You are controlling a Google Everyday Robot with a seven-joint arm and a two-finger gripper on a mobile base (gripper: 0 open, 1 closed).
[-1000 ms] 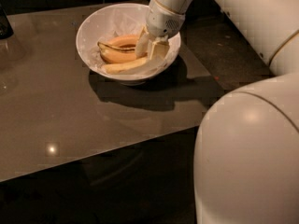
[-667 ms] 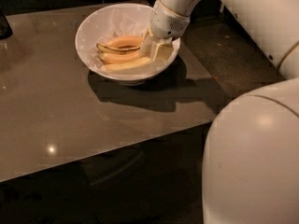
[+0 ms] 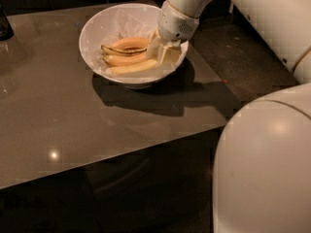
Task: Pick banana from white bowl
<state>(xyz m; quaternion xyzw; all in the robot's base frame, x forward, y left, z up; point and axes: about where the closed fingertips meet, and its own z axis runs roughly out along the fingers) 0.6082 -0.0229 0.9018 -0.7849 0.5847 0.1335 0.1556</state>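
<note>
- Jaws spread: gripper (image 3: 164, 59) is down in the bowl's (image 3: 92, 23) right side, at the banana's (image 3: 130, 68) right end.
- Banana lies along the bowl's front, beside two orange bananas (image 3: 127, 44).
- Bowl sits on the table (image 3: 48, 110).

Glossy white bowl (image 3: 93, 29), smooth plastic gripper (image 3: 164, 56) inside

I've got the glossy brown table (image 3: 58, 110) filling my view, with a bright glint (image 3: 53, 154) at seven o'clock and a dark object (image 3: 5, 25) at ten. The gripper (image 3: 163, 57) sits at one o'clock, with orange-tinted bananas (image 3: 130, 43) at its nine.
</note>
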